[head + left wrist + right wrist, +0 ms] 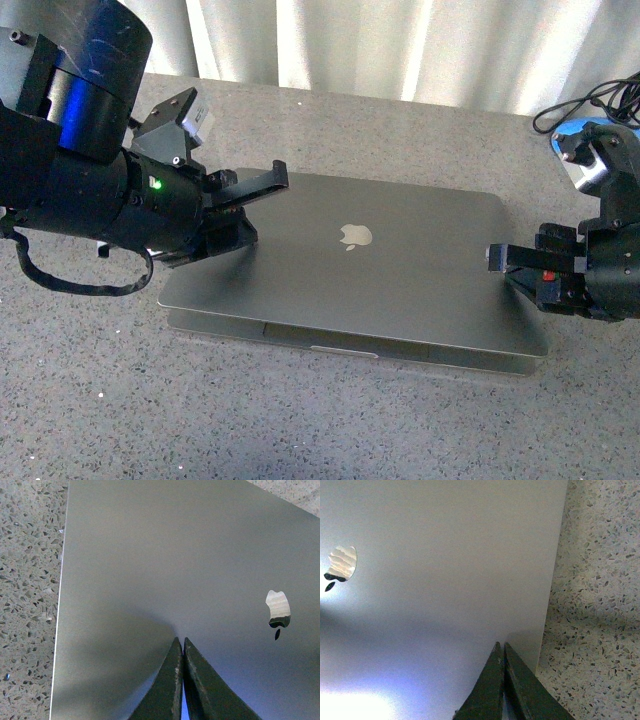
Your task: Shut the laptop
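The laptop [370,270] lies flat on the speckled table with its lid nearly down, the pale apple logo [354,236] facing up. Its keyboard, trackpad and screen are hidden. My left gripper [280,172] is shut and empty over the lid's left part. In the left wrist view the closed tips [180,641] hover just above the grey lid [165,565], with the logo [278,610] off to one side. My right gripper [492,256] is shut and empty at the lid's right edge. In the right wrist view its tips [500,645] sit over the lid [445,570] near that edge.
The grey speckled table [330,420] surrounds the laptop. A pale curtain [400,40] hangs behind the table's far edge. Black cables [590,100] lie at the back right, near my right arm.
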Robot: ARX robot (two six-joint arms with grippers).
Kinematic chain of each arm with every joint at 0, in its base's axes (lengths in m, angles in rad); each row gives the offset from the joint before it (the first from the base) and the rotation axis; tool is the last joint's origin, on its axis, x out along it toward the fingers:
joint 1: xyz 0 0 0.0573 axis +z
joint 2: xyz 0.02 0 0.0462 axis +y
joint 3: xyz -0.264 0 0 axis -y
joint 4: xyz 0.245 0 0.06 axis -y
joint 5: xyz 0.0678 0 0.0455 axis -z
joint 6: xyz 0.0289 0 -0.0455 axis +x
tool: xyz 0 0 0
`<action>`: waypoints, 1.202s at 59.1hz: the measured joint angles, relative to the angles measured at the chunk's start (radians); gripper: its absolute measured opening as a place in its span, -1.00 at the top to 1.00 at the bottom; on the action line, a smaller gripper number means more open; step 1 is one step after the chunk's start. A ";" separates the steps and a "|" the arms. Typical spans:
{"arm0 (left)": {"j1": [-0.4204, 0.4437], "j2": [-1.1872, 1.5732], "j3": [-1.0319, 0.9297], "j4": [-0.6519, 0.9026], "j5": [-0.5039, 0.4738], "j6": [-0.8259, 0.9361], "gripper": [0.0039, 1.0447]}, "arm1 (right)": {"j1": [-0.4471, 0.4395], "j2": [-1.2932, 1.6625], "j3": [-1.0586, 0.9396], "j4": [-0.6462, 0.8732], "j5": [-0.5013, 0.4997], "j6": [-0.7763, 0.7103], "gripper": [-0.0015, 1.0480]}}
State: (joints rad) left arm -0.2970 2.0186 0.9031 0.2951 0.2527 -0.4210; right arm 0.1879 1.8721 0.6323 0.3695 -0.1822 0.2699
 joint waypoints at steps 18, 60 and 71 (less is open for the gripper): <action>0.003 0.011 -0.009 0.022 0.009 -0.006 0.94 | 0.008 0.011 -0.008 0.009 0.000 0.001 0.98; 0.032 0.047 -0.052 0.093 0.040 -0.042 0.94 | 0.021 0.037 -0.018 0.019 0.010 0.009 0.98; 0.050 0.011 -0.080 0.109 0.002 -0.048 0.94 | 0.022 0.000 -0.036 0.038 0.077 -0.033 0.98</action>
State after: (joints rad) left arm -0.2470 2.0296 0.8234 0.4042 0.2543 -0.4694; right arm 0.2100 1.8721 0.5961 0.4072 -0.1055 0.2371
